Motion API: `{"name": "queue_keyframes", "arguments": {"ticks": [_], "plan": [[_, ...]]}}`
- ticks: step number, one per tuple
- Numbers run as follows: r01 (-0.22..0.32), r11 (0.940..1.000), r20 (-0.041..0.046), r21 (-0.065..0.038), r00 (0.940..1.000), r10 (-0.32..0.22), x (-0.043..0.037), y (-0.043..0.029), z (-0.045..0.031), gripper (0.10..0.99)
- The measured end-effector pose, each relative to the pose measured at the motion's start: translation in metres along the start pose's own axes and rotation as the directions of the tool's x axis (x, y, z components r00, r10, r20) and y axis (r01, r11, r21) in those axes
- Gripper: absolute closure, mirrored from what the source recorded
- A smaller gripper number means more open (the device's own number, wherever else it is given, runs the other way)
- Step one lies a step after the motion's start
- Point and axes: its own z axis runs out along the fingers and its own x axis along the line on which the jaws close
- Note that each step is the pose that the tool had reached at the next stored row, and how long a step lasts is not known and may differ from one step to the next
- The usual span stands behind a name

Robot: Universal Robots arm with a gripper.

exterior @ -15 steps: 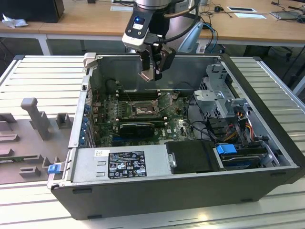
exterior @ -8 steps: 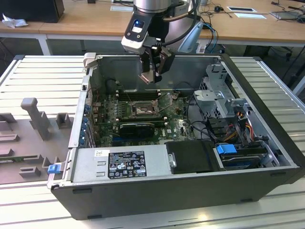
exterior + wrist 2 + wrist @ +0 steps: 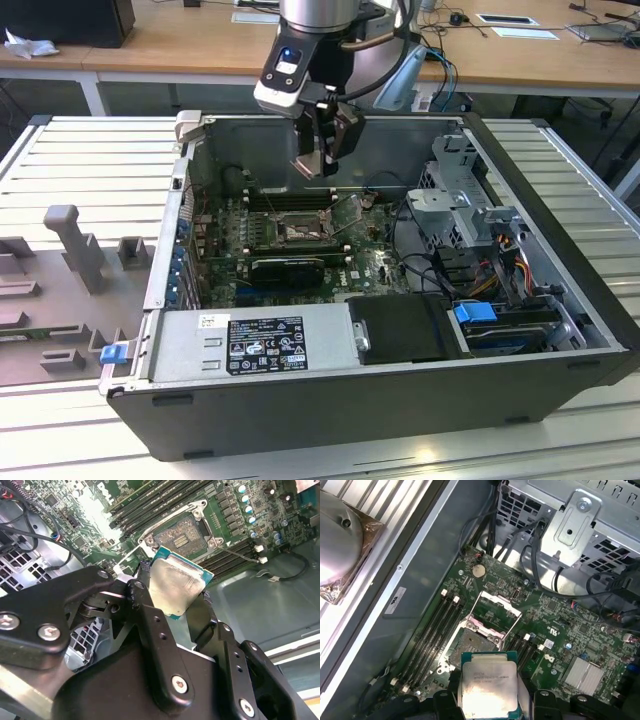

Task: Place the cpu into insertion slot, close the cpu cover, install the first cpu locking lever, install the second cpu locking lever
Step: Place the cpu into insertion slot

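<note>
A: Where was the small flat square cpu with the pale silver-grey metal face?

B: The black two-finger gripper was closed on its opposite edges and held it above the square insertion slot with the brownish-gold contact field. I think this edge grip was chosen to spare its underside.

A: And the thin silver-grey metal cpu cover?

B: It stood tilted up beside the insertion slot, so I judged the slot was free to receive the cpu, which was not yet seated.
</note>
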Motion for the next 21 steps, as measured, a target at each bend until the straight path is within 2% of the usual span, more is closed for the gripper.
{"name": "queue_keyframes", "arguments": {"ticks": [10, 14, 16, 21], "plan": [[-0.005, 1.0, 0.0003, 0.0, 1.0, 0.005, 0.0003, -0.0015, 0.0079, 0.557], [-0.049, 0.9988, 0.0041, -0.001, 0.9988, 0.049, 0.0003, -0.0018, 0.0105, 0.557], [-0.092, 0.9957, 0.0077, -0.002, 0.9957, 0.092, 0.0002, -0.0019, 0.0121, 0.557], [-0.13, 0.9915, 0.0108, -0.003, 0.9914, 0.13, 0.0002, -0.0021, 0.0141, 0.557]]}}
